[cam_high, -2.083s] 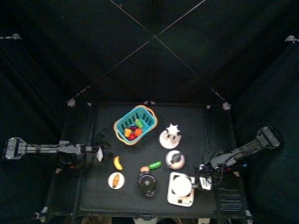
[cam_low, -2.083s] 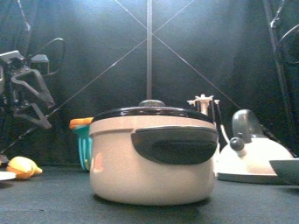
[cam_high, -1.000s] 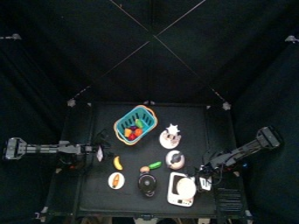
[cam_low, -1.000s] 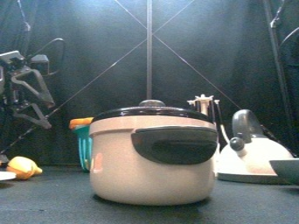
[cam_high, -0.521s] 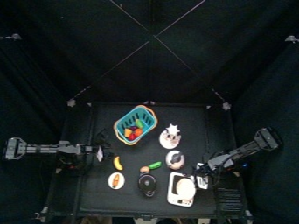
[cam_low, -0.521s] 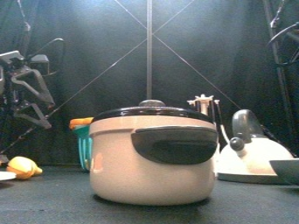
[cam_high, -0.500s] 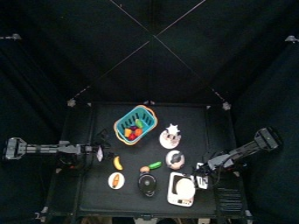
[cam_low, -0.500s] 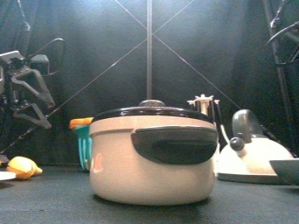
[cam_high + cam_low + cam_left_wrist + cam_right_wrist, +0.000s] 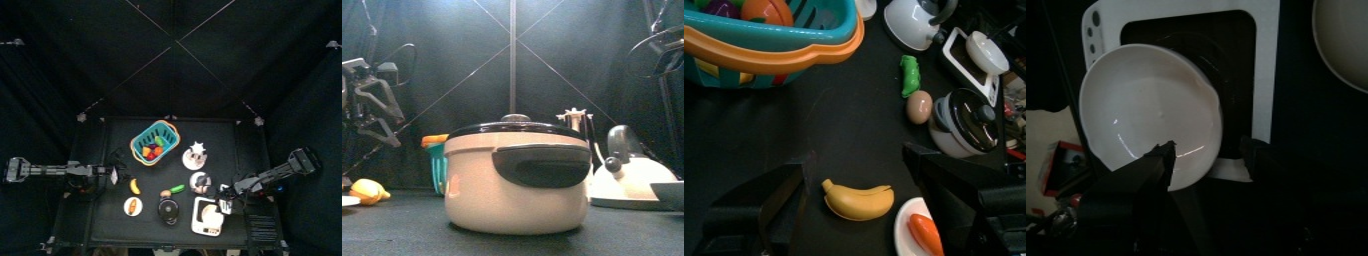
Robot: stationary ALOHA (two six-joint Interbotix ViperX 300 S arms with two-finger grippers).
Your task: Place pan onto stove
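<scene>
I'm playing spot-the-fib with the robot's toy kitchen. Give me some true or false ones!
1. The right hand is open. True.
2. The yellow banana is inside the teal and orange basket. False: it lies on the black table, outside the basket.
3. The left hand is holding the banana. False: it is open and empty, and the banana lies on the table.
4. The round white pan overlaps the white rectangular toy stove. True.
5. The big cream pot has its lid off. False: its dark lid is on.
</scene>
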